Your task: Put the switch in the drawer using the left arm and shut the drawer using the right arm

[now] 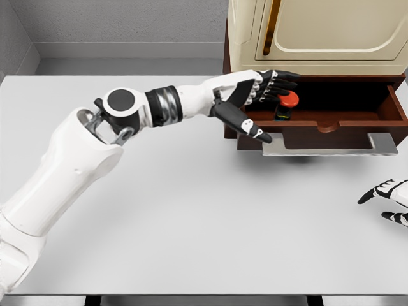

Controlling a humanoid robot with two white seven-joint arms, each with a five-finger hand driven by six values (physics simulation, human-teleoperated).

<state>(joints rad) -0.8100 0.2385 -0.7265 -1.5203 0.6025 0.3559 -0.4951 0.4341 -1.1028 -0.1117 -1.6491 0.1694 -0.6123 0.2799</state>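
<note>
The switch (288, 103), a small dark box with a red round button, sits inside the open dark brown drawer (357, 122) near its left end. My left hand (261, 95) reaches over the drawer's left corner. Its fingers (280, 81) are spread just above and left of the red button, and the thumb (245, 122) points down over the drawer front. No finger visibly closes on the switch. My right hand (386, 199) rests low at the right edge of the table, fingers relaxed and holding nothing.
The drawer belongs to a cream cabinet (319, 32) at the back right and sticks out toward me, with a flat grey handle (325, 148) along its front. The white table (191, 223) runs to a grey wall behind.
</note>
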